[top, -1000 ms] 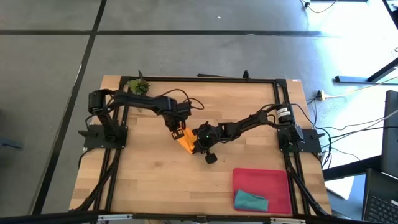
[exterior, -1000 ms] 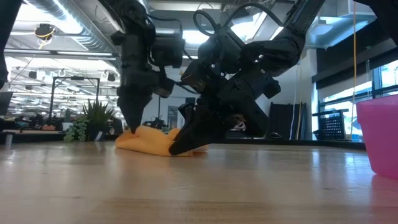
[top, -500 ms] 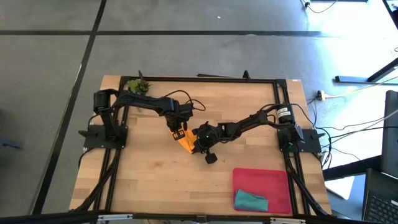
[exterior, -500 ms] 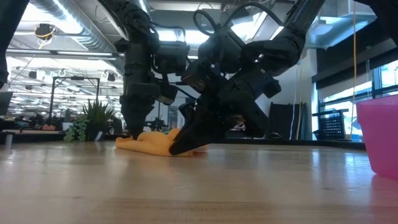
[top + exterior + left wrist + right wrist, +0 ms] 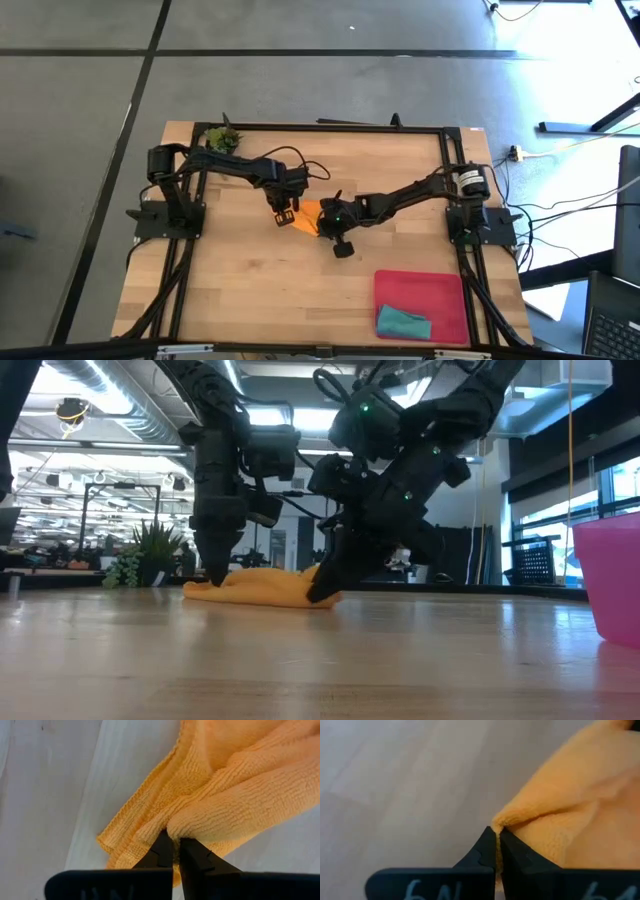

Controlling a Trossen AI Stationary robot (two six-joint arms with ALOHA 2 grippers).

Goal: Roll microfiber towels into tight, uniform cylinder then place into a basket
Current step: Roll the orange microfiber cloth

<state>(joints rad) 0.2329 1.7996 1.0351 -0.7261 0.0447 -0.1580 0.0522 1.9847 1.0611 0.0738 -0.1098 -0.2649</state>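
Note:
The orange towel (image 5: 306,214) lies bunched on the table's middle, its underside on the wood (image 5: 262,590). My left gripper (image 5: 285,216) points down at the towel's left end and is shut on it (image 5: 175,846). My right gripper (image 5: 322,222) slants down at the towel's right end and is shut on it (image 5: 496,839). The teal towel (image 5: 403,322) lies rolled in the red-pink basket (image 5: 425,288) at the near right. My left gripper pinches a thick fold of the orange towel (image 5: 176,827) between its two fingertips, coming from above and pointing down. That end stays low on the table (image 5: 205,589). My right gripper pinches a folded corner at the towel's right end (image 5: 501,824) between its fingertips, slanting down from the table's right. The corner is at table height (image 5: 318,596), and the cloth between the two grippers lies slack.
A small green plant sprig (image 5: 222,138) sits at the far left corner. The basket's pink wall (image 5: 610,580) stands near the right. Bare wood lies along the table's near side and left.
My right gripper has risen a little and gone toward the table's right with the towel's corner. The orange towel has been drawn out longer and flatter between the two grippers. Its left end has stayed put, and my left gripper has sunk slightly there.

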